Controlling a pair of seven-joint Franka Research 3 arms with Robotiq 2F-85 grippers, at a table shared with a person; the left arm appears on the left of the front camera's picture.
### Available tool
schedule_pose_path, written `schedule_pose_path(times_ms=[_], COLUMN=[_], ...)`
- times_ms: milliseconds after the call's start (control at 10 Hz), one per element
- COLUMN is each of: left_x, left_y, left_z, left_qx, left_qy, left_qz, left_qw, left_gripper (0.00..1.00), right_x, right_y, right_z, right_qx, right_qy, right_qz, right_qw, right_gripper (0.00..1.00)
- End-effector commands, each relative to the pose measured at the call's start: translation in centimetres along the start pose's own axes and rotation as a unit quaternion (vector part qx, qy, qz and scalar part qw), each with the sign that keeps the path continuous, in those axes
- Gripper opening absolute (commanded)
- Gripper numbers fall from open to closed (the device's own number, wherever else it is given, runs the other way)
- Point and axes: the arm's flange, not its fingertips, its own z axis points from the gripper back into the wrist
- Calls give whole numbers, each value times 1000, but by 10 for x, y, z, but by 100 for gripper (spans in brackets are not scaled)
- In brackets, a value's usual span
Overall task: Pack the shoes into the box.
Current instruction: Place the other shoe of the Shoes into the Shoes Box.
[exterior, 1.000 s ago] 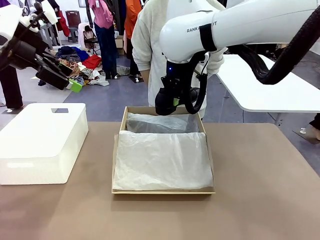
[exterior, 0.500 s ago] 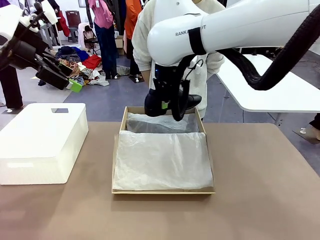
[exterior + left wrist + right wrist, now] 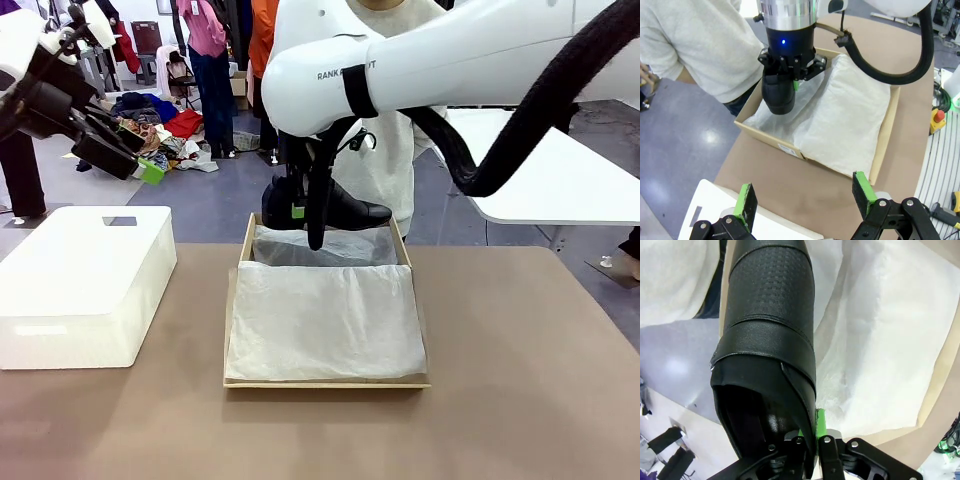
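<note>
Packing is barely begun. The right tool (image 3: 300, 212) pinches one black slip-on shoe (image 3: 350, 212) in the air above the far edge of the cardboard shoebox (image 3: 233, 330), which sits at the middle of the bench (image 3: 520, 400). No shoe lies on the tissue paper (image 3: 325, 320); what the paper hides I cannot tell. The right wrist view shows the pinch on the heel rim. The left wrist view shows the left tool (image 3: 804, 194) spread wide.

The box (image 3: 325, 382) interior lies open from above, with flat tissue paper (image 3: 325, 325) across it. The right gripper (image 3: 303, 215), clamped on a black shoe (image 3: 355, 212), hangs over the far end. A person (image 3: 385, 170) stands just behind. A white bin (image 3: 85, 280) sits left, apart from the box.
</note>
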Motion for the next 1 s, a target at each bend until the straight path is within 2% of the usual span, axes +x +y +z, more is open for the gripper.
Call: schedule_pose_path(times_ms=[0, 200, 900], left_x=[-1, -1, -1], left_y=[1, 1, 1], left_z=[0, 0, 0], left_qx=[-6, -6, -6], left_qy=[-5, -5, -5], left_qz=[-3, -3, -3], left_qw=[1000, 1000, 1000], left_gripper=[100, 100, 100], right_x=[-12, -10, -3], right_y=[1, -6, -15], right_z=[-1, -4, -24], right_qx=[7, 1, -41], right_qy=[-19, -39, -34], right_qz=[-28, -31, -54], right_qw=[999, 999, 997], right_gripper=[0, 0, 0])
